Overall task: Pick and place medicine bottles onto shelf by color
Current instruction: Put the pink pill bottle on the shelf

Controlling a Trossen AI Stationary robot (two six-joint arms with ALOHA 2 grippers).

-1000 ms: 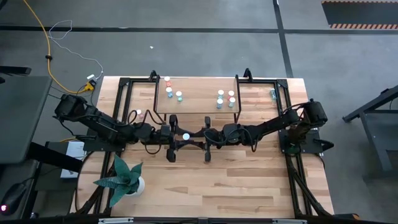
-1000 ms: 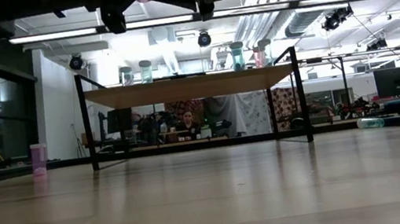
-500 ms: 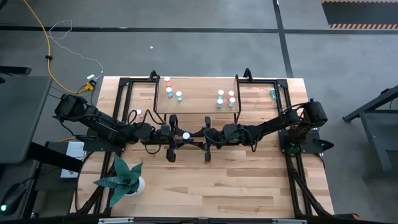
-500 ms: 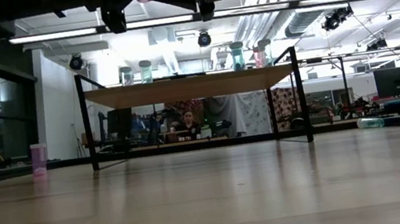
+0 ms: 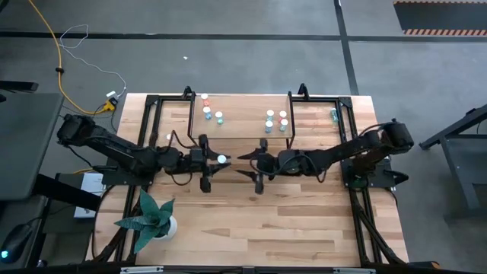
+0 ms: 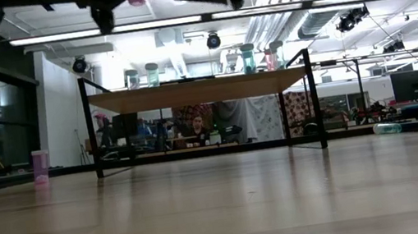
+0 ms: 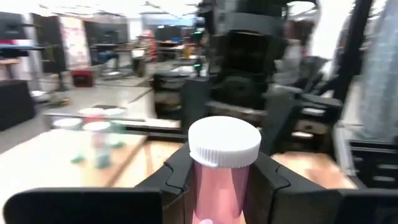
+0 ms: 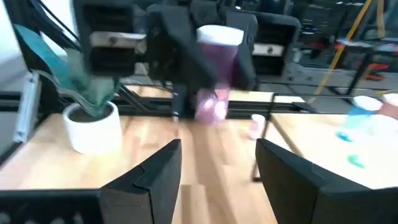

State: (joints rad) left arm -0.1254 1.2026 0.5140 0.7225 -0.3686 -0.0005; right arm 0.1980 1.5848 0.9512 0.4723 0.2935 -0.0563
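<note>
Desk [image 5: 304,228]: a big wooden top with black frames along both sides. Both dark arms reached in over its middle.
Shelf [image 5: 243,122]: a small raised wooden board on thin black legs, at the far side of the desk. In the low view [image 6: 197,91] it stood on four legs with bottles on top.
Plant [image 5: 152,217]: a green plant in a white pot, at the near left corner of the desk.
Left arm: it came in from the left side, and its left pincer [image 5: 217,161] was held up over the middle of the desk, just in front of the shelf.
Left pincer hold: its two dark fingers [image 7: 177,177] were pressed on the sides of a pink bottle [image 7: 221,171] with a white cap. The bottle stood upright between them, up in the air.
Right arm: it came in from the right side, and its right pincer [image 5: 247,164] was near the left one, apart from it.
Right pincer hold: its fingers [image 8: 149,177] stood wide apart with nothing between them.
Bottles on the shelf: one group [image 5: 211,108] near the left end and one group [image 5: 275,120] near the right end, red and teal with white caps.
Other bottles: a pink one [image 6: 40,167] stood on the desk left of the shelf, and a teal one [image 5: 333,115] lay at the far right edge.
</note>
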